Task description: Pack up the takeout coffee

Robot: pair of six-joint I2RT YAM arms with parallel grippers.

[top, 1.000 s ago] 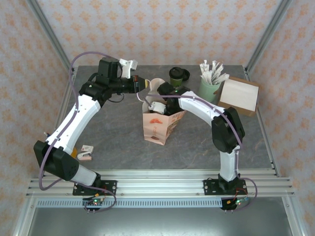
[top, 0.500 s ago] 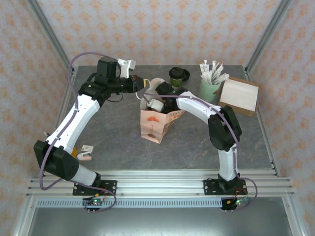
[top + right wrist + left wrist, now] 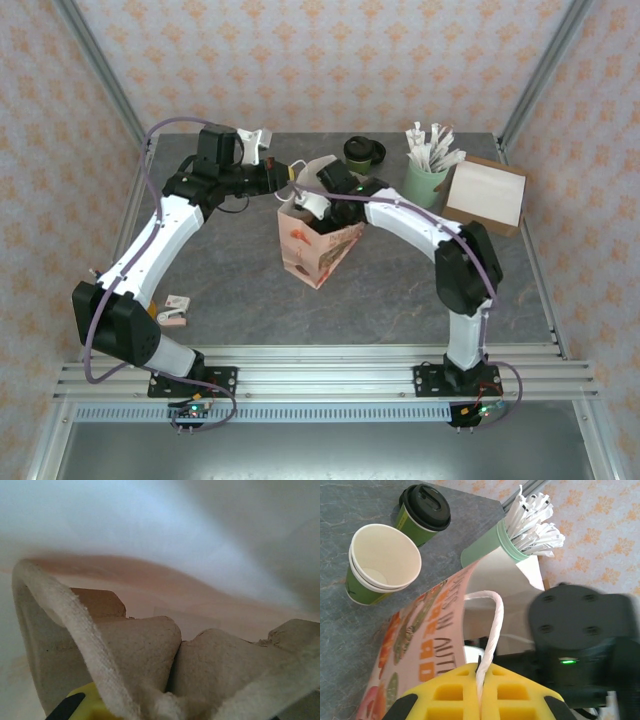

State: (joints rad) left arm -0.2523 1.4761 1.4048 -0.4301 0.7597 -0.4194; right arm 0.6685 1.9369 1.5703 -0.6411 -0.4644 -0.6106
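Top external: the lidded cup point(image 3: 364, 152) is standing upright on the table point(image 3: 230, 280) at the far side, just behind the paper bag point(image 3: 318, 245) and left of the mint-green cup point(image 3: 425, 180) of white-wrapped sticks. A brown box point(image 3: 487, 193) is sitting at far right. The bag is tilting, mouth open, between the two arms.

Left wrist: the cup is showing a dark green wall and a round black lid with a sip tab. Beside it, two open cups point(image 3: 380, 562) are sitting nested, same green outside, cream-white rim and inside, tipping toward the camera. Both are sitting on the grey table, outside the bag.

The left gripper point(image 3: 283, 178) is clamping the bag's white cord handle point(image 3: 492, 630); the cord is running straight down between the closed yellow pads point(image 3: 450, 695).

The right gripper point(image 3: 312, 203) is reaching into the bag mouth. Right wrist: a brown moulded pulp tray point(image 3: 145, 650) is sitting inside, and its rim is crossing in front of one yellow finger point(image 3: 85, 705). Can't tell if those jaws are gripping anything.
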